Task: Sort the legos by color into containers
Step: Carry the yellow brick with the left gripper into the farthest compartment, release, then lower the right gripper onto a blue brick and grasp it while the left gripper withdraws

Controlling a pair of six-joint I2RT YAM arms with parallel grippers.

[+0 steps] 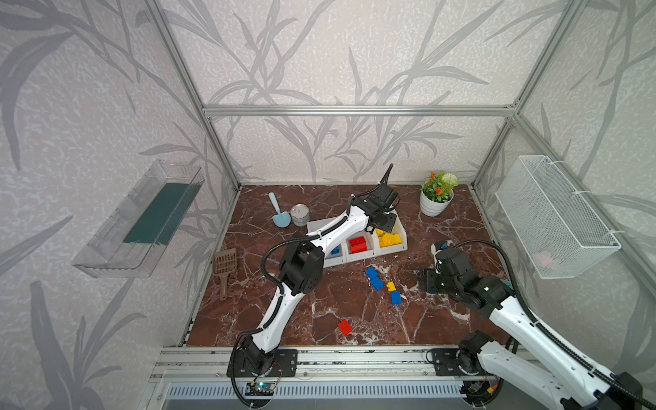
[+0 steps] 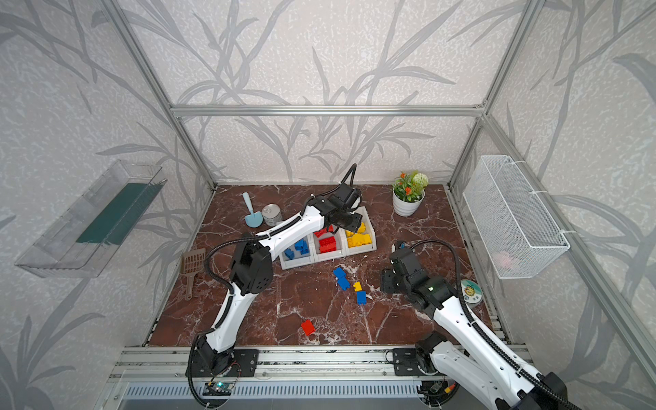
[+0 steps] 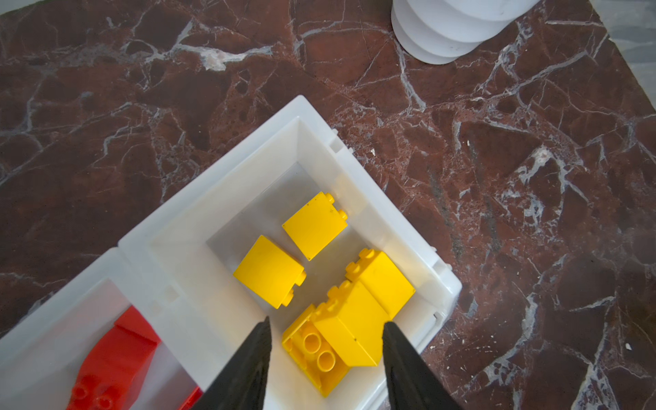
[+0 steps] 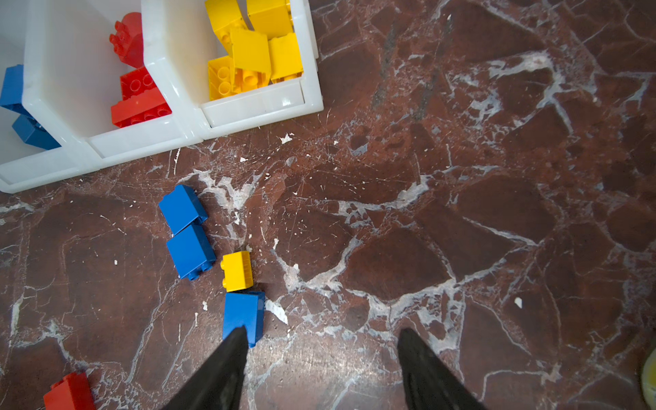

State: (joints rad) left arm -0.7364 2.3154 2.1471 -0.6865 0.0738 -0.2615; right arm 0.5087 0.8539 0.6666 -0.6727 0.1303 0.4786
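Jaws apart, left black gripper over yellow plastic bricks in white plastic bin; right black gripper, spread empty, beside blue brick; green disc label illegible

Potted plant upper right on the tabletop. Tin can just beside a blue scoop, upper centre. Brown slotted scoop at the left edge.

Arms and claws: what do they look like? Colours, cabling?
Left arm and right arm both have white shell links with black joint housings and a black ribbed cable conduit looping outside. Left claw and right claw each end in two tapered matte black fingers.
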